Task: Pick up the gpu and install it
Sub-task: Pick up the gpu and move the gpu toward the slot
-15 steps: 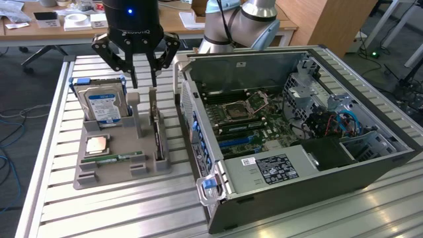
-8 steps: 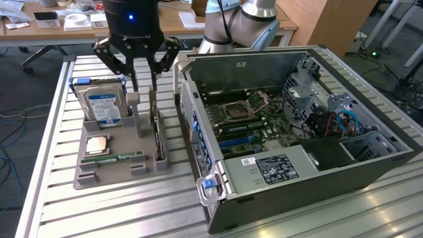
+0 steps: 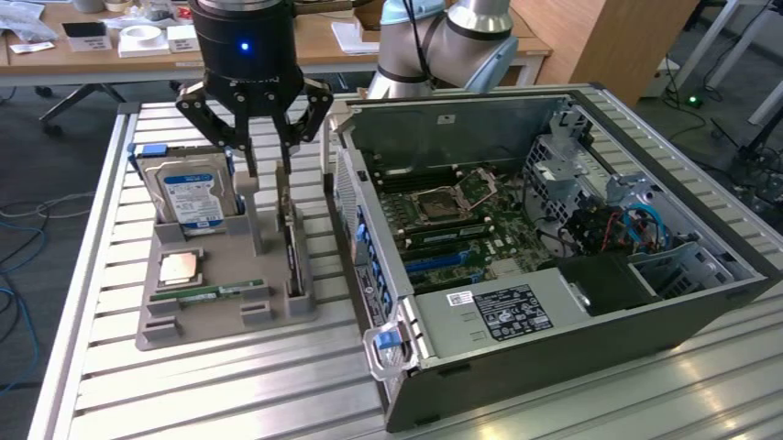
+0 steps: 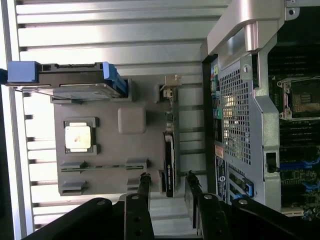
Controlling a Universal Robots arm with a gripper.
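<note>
Grey plastic holder (image 3: 183, 316) on slatted table (image 3: 245, 394), gpu (image 3: 293, 261) on edge in the slot nearest the open computer case (image 3: 514, 367). Gripper (image 3: 267, 181) poised over it, jaws part-open, gripping nothing, fingers (image 4: 144, 189) either side of the card's line, not touching. Probably best: centre over top edge, descend plumb, clamp flat faces, keep clear of hard drive (image 3: 183, 188).

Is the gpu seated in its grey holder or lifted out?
Seated: the thin dark-faced green card stands on edge in the grey plastic holder, open claw straddling it.
</note>
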